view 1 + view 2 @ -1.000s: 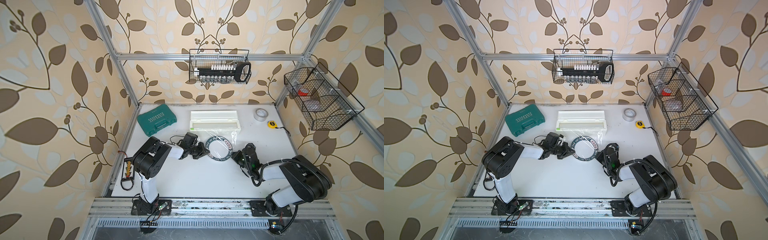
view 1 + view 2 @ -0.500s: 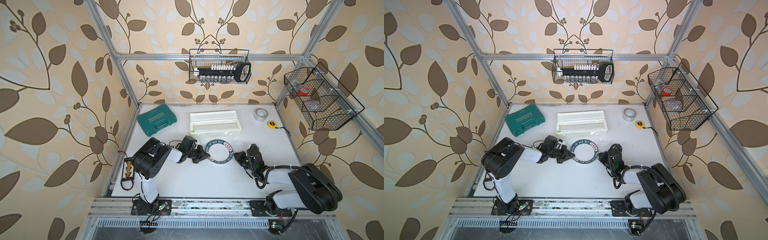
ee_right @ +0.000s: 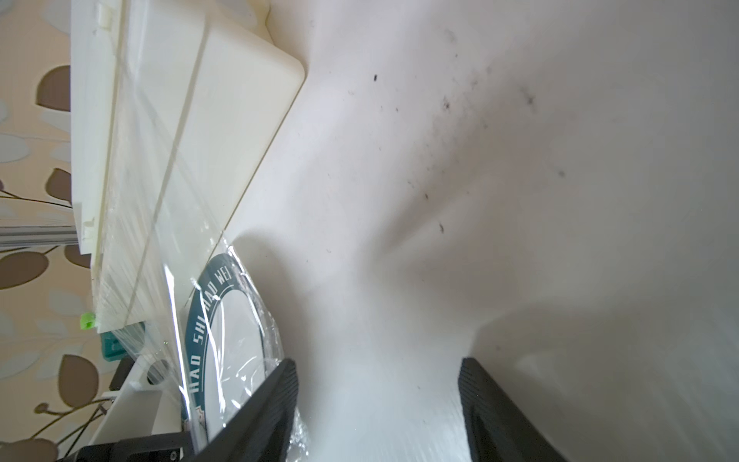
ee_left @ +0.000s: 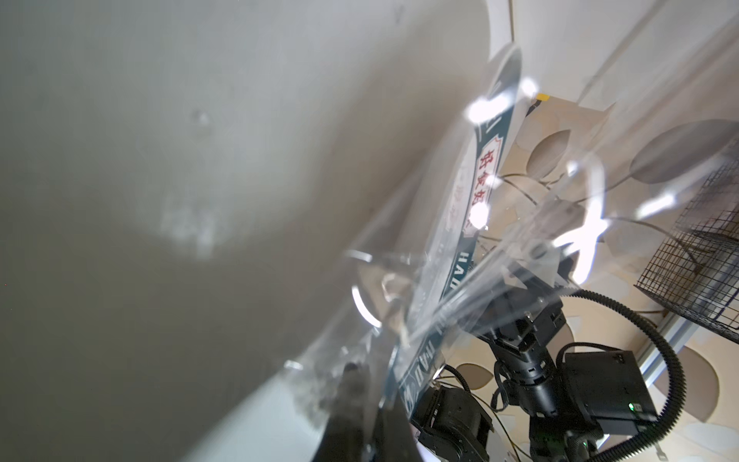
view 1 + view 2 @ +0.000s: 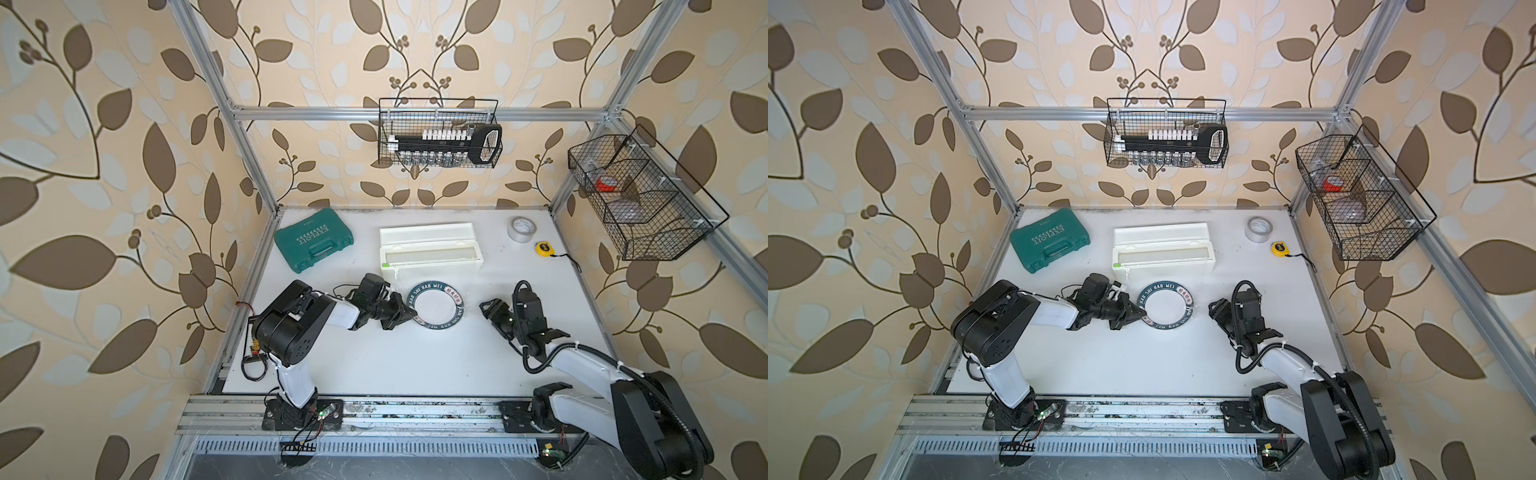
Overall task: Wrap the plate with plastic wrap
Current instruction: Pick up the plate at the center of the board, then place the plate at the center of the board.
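Observation:
The plate (image 5: 432, 287) (image 5: 1163, 287), white with a navy lettered rim, lies on the table in front of the white dispenser box (image 5: 430, 249) (image 5: 1163, 249). Crinkly plastic wrap (image 3: 224, 320) (image 4: 520, 256) is draped over it. My left gripper (image 5: 410, 314) (image 5: 1142, 312) (image 4: 370, 384) is at the plate's left edge, shut on the plastic wrap beside the rim. My right gripper (image 5: 491, 311) (image 5: 1219, 309) (image 3: 380, 408) stands open to the right of the plate and apart from it. Only bare table shows between its fingers, and film bunches beside one finger (image 3: 276, 404).
A green tool case (image 5: 313, 245) lies at the back left. A grey tape roll (image 5: 521, 228) and a yellow tape measure (image 5: 543, 248) sit at the back right. Wire baskets hang on the back wall (image 5: 438, 133) and the right wall (image 5: 640, 199).
My right gripper has opened, let go at the plate's right edge and drawn back to the right. The plate has slid slightly toward the front. The left gripper stays shut at the left edge.

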You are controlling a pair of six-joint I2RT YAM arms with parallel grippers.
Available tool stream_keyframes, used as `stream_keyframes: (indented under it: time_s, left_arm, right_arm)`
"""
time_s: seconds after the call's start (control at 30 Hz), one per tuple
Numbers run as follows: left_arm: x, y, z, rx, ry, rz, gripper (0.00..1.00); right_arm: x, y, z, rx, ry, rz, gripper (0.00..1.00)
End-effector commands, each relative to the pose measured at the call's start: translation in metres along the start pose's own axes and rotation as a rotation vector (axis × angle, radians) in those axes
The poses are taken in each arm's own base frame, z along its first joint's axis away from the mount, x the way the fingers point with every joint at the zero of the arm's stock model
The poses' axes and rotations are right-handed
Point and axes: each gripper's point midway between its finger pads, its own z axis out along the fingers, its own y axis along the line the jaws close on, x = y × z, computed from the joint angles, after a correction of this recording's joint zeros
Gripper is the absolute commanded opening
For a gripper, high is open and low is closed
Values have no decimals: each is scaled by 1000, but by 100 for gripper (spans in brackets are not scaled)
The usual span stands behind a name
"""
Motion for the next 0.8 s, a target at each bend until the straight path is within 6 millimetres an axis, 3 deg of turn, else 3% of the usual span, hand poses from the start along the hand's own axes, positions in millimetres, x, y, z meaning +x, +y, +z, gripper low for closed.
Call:
stream_keyframes:
  time_s: [0.0, 0.07, 0.17, 0.33, 0.77]
  left_arm:
    - [6, -22, -8, 56, 23, 52, 0]
    - [6, -23, -8, 57, 23, 54, 0]
    - [5, -26, -8, 61, 23, 58, 0]
    - [5, -28, -9, 60, 18, 63, 0]
    - [9, -27, -8, 68, 25, 69, 0]
  right_arm:
    - [-2, -10, -18, 120, 32, -100, 66]
    - [-2, 3, -23, 93, 53, -126, 63]
    - [15, 40, -25, -8, 118, -195, 55]
    - [41, 78, -11, -85, 206, -217, 51]
    - [62, 92, 42, -81, 278, -220, 44]
